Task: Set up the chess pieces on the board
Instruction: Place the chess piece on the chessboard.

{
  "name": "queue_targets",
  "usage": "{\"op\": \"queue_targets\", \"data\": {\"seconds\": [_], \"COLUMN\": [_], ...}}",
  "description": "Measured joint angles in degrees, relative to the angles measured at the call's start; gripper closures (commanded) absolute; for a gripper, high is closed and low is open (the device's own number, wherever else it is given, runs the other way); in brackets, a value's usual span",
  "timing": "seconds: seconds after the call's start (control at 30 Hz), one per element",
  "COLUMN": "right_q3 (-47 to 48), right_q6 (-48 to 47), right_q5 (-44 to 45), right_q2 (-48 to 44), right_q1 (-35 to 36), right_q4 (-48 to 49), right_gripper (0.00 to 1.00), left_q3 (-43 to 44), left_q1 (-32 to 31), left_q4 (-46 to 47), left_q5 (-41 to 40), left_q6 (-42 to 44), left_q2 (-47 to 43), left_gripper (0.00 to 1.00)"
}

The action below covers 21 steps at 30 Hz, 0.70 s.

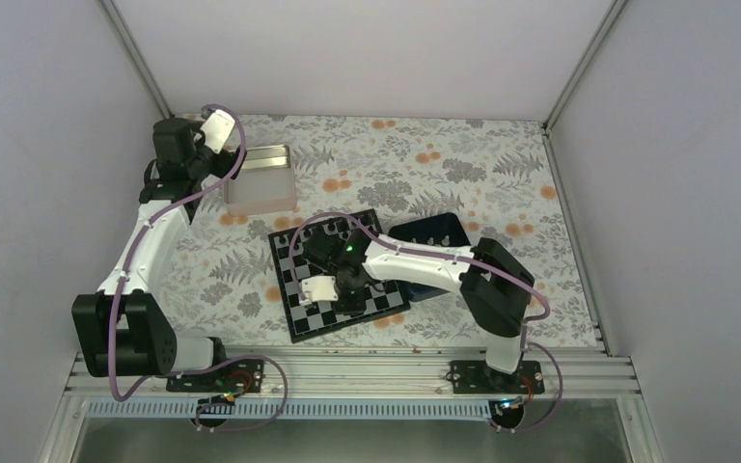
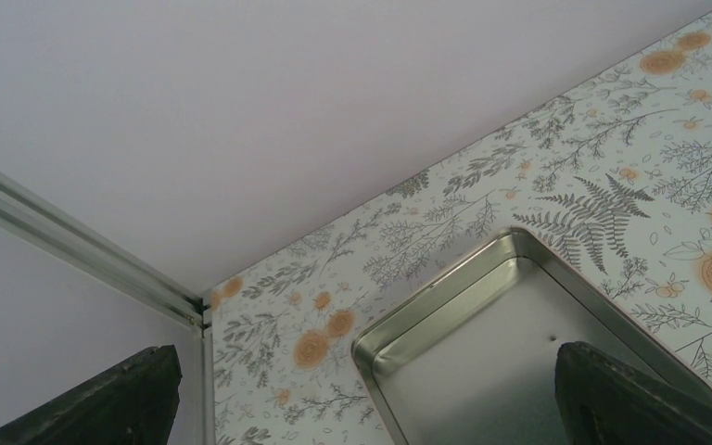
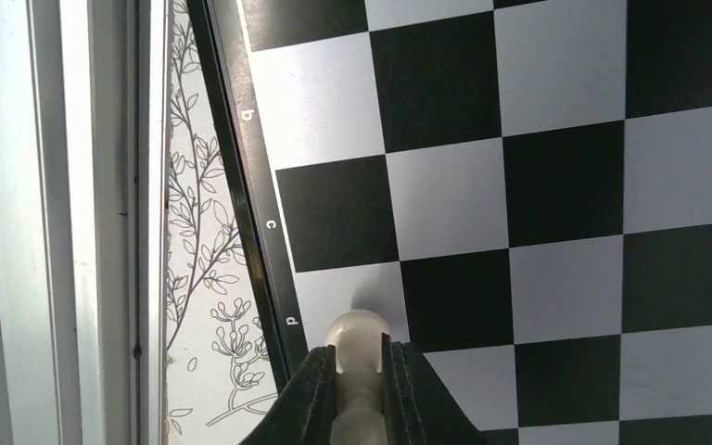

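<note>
The board (image 1: 301, 311), black and silvery checks with a black border, lies mid-table. My right gripper (image 1: 351, 292) hangs over its near half. In the right wrist view the gripper (image 3: 360, 371) is shut on a cream chess piece (image 3: 357, 336), whose rounded end sticks out past the fingertips. The piece is over a light square next to the border letter d (image 3: 290, 321). My left gripper (image 1: 179, 152) is at the far left beside the silver tin (image 1: 260, 178). In its wrist view the left gripper (image 2: 371, 408) is open above the tin's corner (image 2: 399, 338), holding nothing.
A dark blue tray (image 1: 431, 231) lies right of the board, partly under the right arm. Small dark pieces (image 1: 333, 232) stand along the board's far edge. A metal rail (image 3: 102, 222) runs close to the board's near edge. Walls close in the table.
</note>
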Motion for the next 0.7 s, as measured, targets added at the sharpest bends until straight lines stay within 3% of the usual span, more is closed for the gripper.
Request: {"op": "queue_targets", "data": {"seconds": [0.5,0.63,0.7], "right_q3": [0.00,0.00,0.00], "right_q6": [-0.07,-0.09,-0.13], "right_q5": [-0.85,-1.20,-1.29], "right_q2": [1.25,1.31,1.42], "right_q1": [0.24,0.24,0.24], "right_q4": [0.72,0.90,0.90], "right_gripper": [0.88,0.81,0.69], "left_q3": [-0.37,-0.39,-0.39], "left_q1": [0.00,0.00,0.00], "left_q4": [0.02,0.02,0.02], "left_q5": [0.42,0.42,0.42], "left_q6": [0.04,0.09,0.17], "left_q2": [0.11,0.11,0.11], "left_gripper": [0.00,0.00,0.00]}}
